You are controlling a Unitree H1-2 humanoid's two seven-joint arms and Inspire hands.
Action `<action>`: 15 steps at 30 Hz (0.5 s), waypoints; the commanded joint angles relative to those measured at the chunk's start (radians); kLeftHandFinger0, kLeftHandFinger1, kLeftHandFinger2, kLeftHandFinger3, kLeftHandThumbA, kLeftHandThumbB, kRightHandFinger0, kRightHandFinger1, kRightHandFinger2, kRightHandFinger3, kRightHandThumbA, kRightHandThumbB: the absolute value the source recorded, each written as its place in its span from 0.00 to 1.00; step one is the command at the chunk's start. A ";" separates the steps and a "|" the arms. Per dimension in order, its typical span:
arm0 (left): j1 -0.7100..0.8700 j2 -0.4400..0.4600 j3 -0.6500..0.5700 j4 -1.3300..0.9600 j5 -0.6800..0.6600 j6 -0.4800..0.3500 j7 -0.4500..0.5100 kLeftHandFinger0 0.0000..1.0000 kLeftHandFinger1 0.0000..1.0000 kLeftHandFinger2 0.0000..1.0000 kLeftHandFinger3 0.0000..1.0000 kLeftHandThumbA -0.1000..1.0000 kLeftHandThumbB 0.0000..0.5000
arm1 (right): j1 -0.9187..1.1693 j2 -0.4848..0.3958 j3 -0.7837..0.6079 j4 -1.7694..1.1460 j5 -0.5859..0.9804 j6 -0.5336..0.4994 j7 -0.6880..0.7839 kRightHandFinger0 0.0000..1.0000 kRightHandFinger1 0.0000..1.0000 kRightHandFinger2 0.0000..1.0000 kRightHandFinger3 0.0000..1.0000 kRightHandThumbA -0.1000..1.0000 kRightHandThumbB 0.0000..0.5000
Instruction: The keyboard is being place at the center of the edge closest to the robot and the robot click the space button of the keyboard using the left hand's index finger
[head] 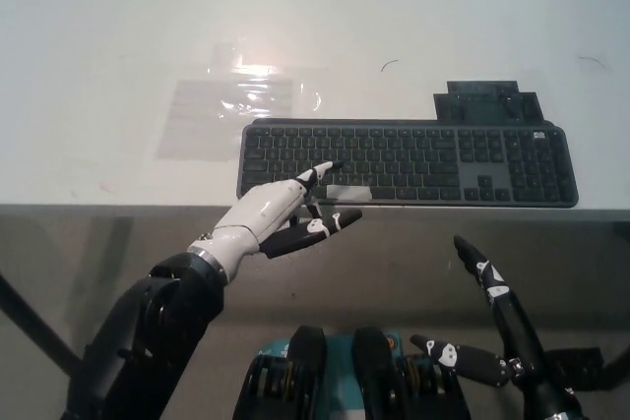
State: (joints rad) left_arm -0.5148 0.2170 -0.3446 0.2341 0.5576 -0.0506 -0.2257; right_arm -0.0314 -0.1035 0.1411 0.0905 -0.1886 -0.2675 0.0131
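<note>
Nearest, below the table's front, the black right hand point(500, 327) rests at the lower right. It holds nothing, and its fingers are spread, with the thumb well apart from the rest.

The white left hand point(271, 213) is at the table's near edge, left of centre, and it too holds nothing. Its index finger point(317, 173) is stretched out over the keyboard's point(433, 156) lower rows, with the tip just behind the left end of a pale strip point(347, 192) on the space bar. Whether the tip touches a key cannot be told. The other fingers are loosely bent and point right, beneath the index finger, over the table's grey front face point(443, 238).

The table point(108, 27) is white, smooth and matte, and it fills the view up to the top. No room shows beyond it.

The keyboard is dark grey, flat and full-width with a number pad. It lies parallel to the near edge and just behind it, its bulk right of centre.

Touching its far right side is a dark flat plate point(487, 103). Beyond its left end lies a clear film point(236, 110), which catches a bright glare.
</note>
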 commanded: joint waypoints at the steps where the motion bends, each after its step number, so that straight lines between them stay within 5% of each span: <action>1: -0.037 -0.005 -0.013 0.001 0.011 -0.007 0.003 0.00 0.22 0.42 1.00 1.00 0.74 | -0.025 0.000 -0.003 -0.022 -0.012 -0.045 -0.005 1.00 1.00 1.00 1.00 1.00 0.85; 15: -0.050 -0.033 -0.042 0.078 0.017 -0.035 0.030 0.01 0.22 0.42 1.00 1.00 0.71 | -0.026 -0.001 -0.004 -0.033 -0.017 -0.034 -0.004 1.00 1.00 1.00 1.00 1.00 0.86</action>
State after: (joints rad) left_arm -0.5152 0.1930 -0.3856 0.3013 0.5697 -0.0548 -0.2248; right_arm -0.0342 -0.1038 0.1411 0.0880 -0.1922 -0.2674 0.0131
